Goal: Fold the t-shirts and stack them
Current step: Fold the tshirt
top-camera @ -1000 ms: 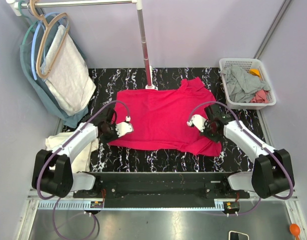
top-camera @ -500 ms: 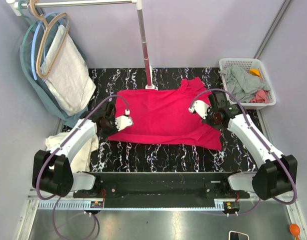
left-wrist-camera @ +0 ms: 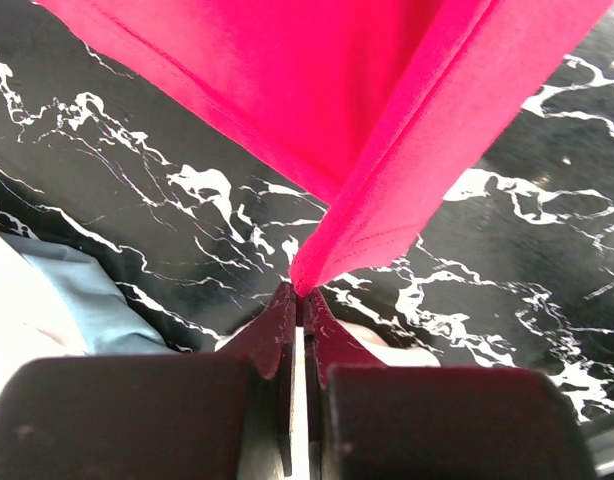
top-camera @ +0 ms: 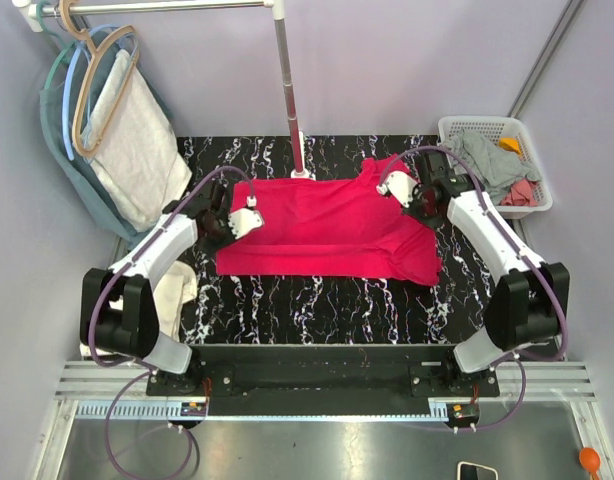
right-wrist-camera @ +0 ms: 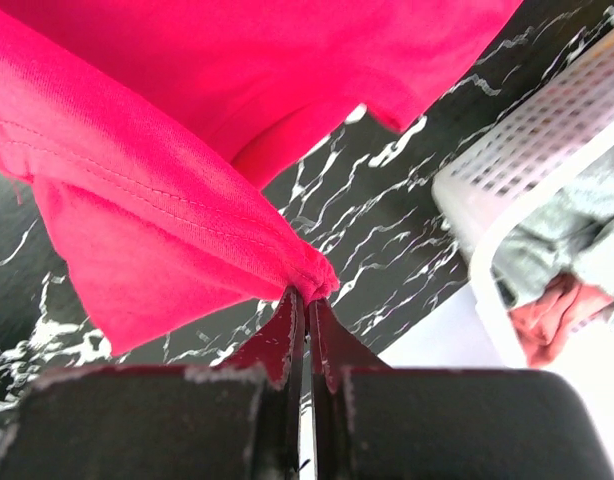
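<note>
Early yet: left end effector (left-wrist-camera: 299, 292) and right end effector (right-wrist-camera: 305, 293) each clamp tight on the red t-shirt (top-camera: 322, 235), first fold half-made. More garments wait in the basket (top-camera: 482, 121).

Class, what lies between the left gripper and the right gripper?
The red t-shirt fills that stretch, its edges pinched by the left gripper and the right gripper; the overhead view shows it.

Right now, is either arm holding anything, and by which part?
Both hold the red t-shirt: the left arm's fingers pinch its left hemmed edge, the right arm's fingers its right one.
</note>
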`<state>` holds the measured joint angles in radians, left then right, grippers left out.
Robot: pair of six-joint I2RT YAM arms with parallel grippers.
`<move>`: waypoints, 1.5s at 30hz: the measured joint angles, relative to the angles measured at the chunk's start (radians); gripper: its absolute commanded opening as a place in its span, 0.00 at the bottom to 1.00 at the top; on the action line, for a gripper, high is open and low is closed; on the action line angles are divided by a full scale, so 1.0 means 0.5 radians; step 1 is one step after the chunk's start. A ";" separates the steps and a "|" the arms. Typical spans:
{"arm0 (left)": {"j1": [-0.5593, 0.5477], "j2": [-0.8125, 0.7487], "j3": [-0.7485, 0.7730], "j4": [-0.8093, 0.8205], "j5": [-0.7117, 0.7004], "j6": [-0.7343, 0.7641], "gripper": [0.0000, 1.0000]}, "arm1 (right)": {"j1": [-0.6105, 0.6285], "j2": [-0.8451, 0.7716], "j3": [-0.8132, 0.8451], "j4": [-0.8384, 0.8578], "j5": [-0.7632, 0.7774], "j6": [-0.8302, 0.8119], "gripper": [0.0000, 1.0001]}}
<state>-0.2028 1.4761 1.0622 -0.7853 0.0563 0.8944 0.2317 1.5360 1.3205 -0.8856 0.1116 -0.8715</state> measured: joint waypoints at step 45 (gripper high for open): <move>0.015 0.455 0.205 0.172 -0.041 -0.054 0.00 | -0.006 0.966 0.633 0.247 0.070 0.037 0.62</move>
<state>-0.1951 1.7039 1.1648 -0.6994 0.0357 0.8673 0.2287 2.0190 1.6371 -0.7620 0.1467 -0.8532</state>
